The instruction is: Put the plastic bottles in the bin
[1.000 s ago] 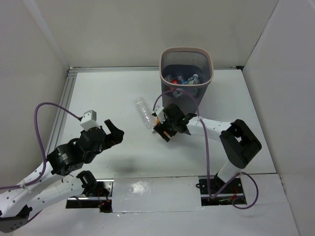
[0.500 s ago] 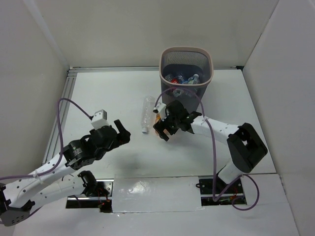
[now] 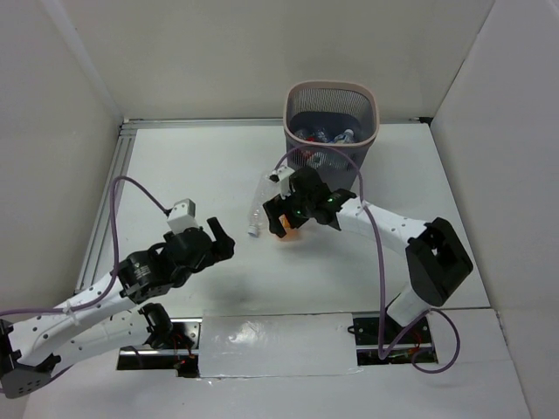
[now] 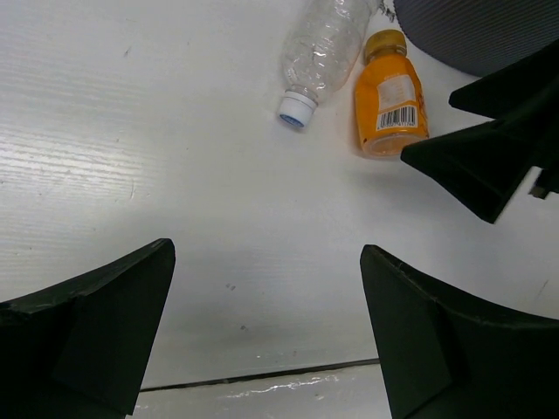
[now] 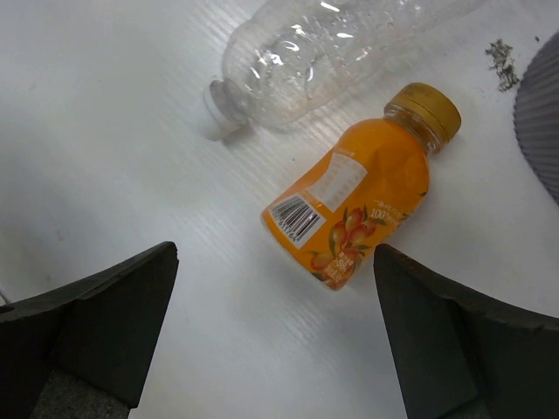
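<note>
The orange bottle (image 5: 354,205) lies on its side on the white table (image 3: 192,166), a little right of the middle and just in front of the bin (image 3: 331,86). It has an amber screw cap turned toward the bin, a white panel with a barcode and a fruit picture near its base. Just beside it on the left lies the clear unlabelled bottle (image 5: 314,57), crumpled-looking and see-through, with its pale cap toward the near edge. Whether the two touch cannot be told.

The bin stands against the far edge, right of centre. It is dark grey mesh with a pale pinkish rounded-square rim, and the plastic bottles (image 3: 321,137) inside it show blue and red labels.

The right gripper (image 5: 275,340) hangs directly over the orange bottle with its fingers (image 5: 96,323) spread wide, gripping nothing. The left gripper (image 4: 266,332) is also spread wide and holds nothing. It sits toward the near-left part of the table, pointing at both loose bottles.

Open white surface stretches from the bottles to the left edge, where a metal rail (image 3: 109,196) runs along the table. White walls (image 3: 52,131) close the left, far and right sides, and the bin's mesh side stands close behind the bottles.
</note>
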`<action>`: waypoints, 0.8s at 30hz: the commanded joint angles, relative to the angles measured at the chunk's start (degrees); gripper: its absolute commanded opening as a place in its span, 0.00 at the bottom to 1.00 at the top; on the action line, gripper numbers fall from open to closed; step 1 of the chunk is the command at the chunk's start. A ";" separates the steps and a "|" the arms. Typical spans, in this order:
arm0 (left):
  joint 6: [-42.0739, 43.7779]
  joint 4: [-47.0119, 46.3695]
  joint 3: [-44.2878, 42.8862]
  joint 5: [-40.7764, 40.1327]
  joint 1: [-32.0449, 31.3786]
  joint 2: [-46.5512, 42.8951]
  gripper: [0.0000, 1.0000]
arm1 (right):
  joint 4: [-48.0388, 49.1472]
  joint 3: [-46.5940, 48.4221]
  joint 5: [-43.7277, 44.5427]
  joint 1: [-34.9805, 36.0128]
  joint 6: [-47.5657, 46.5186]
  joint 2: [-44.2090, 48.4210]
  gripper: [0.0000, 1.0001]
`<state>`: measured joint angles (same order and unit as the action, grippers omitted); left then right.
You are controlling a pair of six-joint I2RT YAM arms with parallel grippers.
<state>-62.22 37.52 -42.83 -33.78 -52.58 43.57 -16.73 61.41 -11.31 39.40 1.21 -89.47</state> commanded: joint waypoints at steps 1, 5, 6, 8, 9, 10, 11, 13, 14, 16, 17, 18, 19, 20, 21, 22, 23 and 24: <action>-2.38 1.68 0.11 -3.22 -0.77 -2.18 1.00 | 2.66 2.14 11.46 2.17 5.99 -2.81 1.00; -3.52 2.47 0.11 -3.22 -1.30 -3.41 1.00 | 3.19 1.09 16.75 3.93 8.18 -4.22 1.00; -3.53 2.47 0.11 -3.22 -1.30 -3.41 1.00 | 4.15 0.56 17.37 5.06 8.71 -4.22 1.00; -4.14 2.47 0.64 -3.22 -1.30 -3.41 1.00 | 6.08 -1.28 18.96 5.60 8.72 -4.22 0.99; -4.14 2.47 0.64 -3.22 -1.30 -2.80 1.00 | 6.62 -1.81 19.91 6.39 9.24 -4.74 0.97; -4.14 2.47 0.64 -3.22 -1.30 -2.27 1.00 | 7.15 -2.34 20.45 7.09 9.25 -4.75 0.97; -4.14 2.47 0.64 -3.22 -1.30 -2.26 1.00 | 7.93 -2.95 21.15 7.10 9.25 -5.36 0.96; -4.14 1.86 0.64 -2.69 -1.30 -1.65 1.00 | 8.99 -3.66 21.76 7.71 8.64 -5.36 0.92; -3.62 1.86 0.64 -2.69 -1.30 -1.04 1.00 | 9.52 -4.18 22.29 7.71 8.63 -5.88 0.91; -3.61 1.86 0.12 -2.69 -1.30 -1.03 1.00 | 10.14 -4.19 22.30 7.71 8.63 -6.51 0.88; -3.61 1.34 0.11 -2.69 -1.30 -1.03 1.00 | 10.14 -4.19 22.82 7.71 8.63 -7.11 0.87; -3.61 1.33 0.11 -2.69 -1.30 -1.03 1.00 | 10.84 -4.19 22.82 7.71 8.63 -7.64 0.85; -3.61 1.33 0.11 -2.69 -1.30 -1.03 1.00 | 11.36 -4.19 22.82 7.71 8.63 -7.65 0.85; -3.61 1.33 0.11 -2.69 -1.30 -1.03 1.00 | 11.37 -4.19 23.61 7.71 8.63 -8.17 0.85; -3.09 1.33 0.11 -2.69 -1.30 -1.03 1.00 | 11.37 -4.19 23.62 7.71 8.63 -8.18 0.85; -3.09 1.33 0.11 -2.69 -1.30 -1.03 1.00 | 11.89 -4.19 23.62 7.71 8.63 -8.87 0.84; -3.09 1.33 0.11 -2.69 -1.30 -1.64 1.00 | 11.90 -4.19 24.14 7.71 8.63 -9.40 0.84; -3.09 1.33 0.11 -2.69 -1.30 -1.65 1.00 | 11.90 -4.19 24.14 7.71 8.63 -9.41 0.84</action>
<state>-64.88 40.27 -42.74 -34.87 -53.56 42.57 -9.43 57.56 10.59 46.74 9.19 -98.02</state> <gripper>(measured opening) 1.001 0.844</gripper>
